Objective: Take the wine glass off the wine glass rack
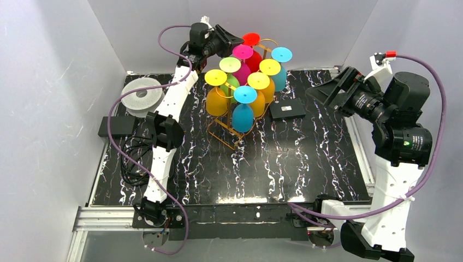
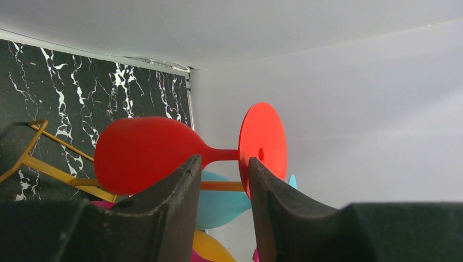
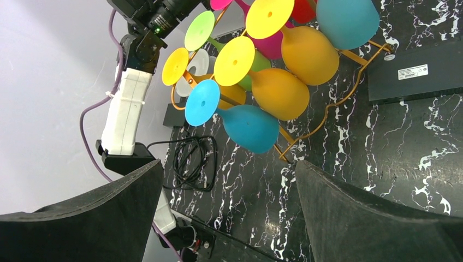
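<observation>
Top external view: the left gripper (image 1: 232, 39) was at the back of the wine glass rack (image 1: 225, 137), which stood on the black marbled table (image 1: 306, 164) hung with coloured glasses. The red wine glass (image 1: 253, 48) hung at the rack's rear, beside that claw. The right gripper (image 1: 320, 91) hovered well apart, to the right.

Left wrist view: the fingers (image 2: 180, 188) stood partly parted either side of the red wine glass's stem, pinching nothing.

Right wrist view: the right claw gaped wide and empty, facing the rack and a blue glass (image 3: 248, 128).

Fingers (image 2: 180, 196) flanking red wine glass (image 2: 142, 153) stem
</observation>
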`<state>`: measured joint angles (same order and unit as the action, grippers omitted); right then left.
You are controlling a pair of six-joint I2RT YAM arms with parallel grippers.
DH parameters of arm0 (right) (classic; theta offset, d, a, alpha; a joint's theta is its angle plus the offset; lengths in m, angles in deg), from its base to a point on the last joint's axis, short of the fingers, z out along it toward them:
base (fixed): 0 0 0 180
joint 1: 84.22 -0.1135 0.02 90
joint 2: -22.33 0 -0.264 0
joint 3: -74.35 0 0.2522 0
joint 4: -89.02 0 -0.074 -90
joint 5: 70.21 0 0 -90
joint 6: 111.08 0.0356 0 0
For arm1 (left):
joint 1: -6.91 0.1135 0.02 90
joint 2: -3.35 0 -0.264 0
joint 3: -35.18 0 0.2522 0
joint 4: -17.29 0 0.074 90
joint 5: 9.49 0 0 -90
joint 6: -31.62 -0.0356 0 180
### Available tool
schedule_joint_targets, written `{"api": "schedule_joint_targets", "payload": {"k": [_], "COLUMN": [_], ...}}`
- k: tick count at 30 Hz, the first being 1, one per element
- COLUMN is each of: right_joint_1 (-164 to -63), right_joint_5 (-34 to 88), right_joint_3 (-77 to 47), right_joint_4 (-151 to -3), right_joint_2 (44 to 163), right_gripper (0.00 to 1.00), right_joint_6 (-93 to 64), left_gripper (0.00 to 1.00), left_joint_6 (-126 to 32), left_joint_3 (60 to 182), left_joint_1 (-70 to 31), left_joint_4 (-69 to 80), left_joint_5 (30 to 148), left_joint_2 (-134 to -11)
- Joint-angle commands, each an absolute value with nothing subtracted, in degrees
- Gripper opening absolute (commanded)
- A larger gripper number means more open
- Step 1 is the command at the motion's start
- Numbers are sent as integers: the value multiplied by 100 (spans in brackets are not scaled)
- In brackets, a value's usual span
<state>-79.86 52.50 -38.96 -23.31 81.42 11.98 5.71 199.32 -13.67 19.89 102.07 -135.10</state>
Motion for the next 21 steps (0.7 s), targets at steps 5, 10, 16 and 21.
{"api": "schedule_joint_targets", "payload": {"k": [5, 10, 16, 21], "right_joint_1": [-8060, -8070, -8091, -8098], "right_joint_5": [5144, 5125, 5099, 5090], "right_joint_3": [-4040, -4051, -4061, -4051], "right_joint_4": [-2411, -2405, -2406, -2397], "right_joint_2": [8078, 8086, 8082, 8080], "right_gripper": [97, 97, 97, 97], "right_joint_6": [1031, 1013, 992, 980], "left_gripper": [30, 25, 15, 6], "left_joint_6": [477, 479, 482, 490], "left_joint_3": [20144, 20169, 20173, 20176], "left_joint_1": [-1402, -1401, -1402, -1401], "left_joint_4": [2153, 2155, 2181, 2176], "left_joint_5": [10172, 10126, 10059, 9982], "left_joint_2": [-13241, -13234, -13218, -13197]}}
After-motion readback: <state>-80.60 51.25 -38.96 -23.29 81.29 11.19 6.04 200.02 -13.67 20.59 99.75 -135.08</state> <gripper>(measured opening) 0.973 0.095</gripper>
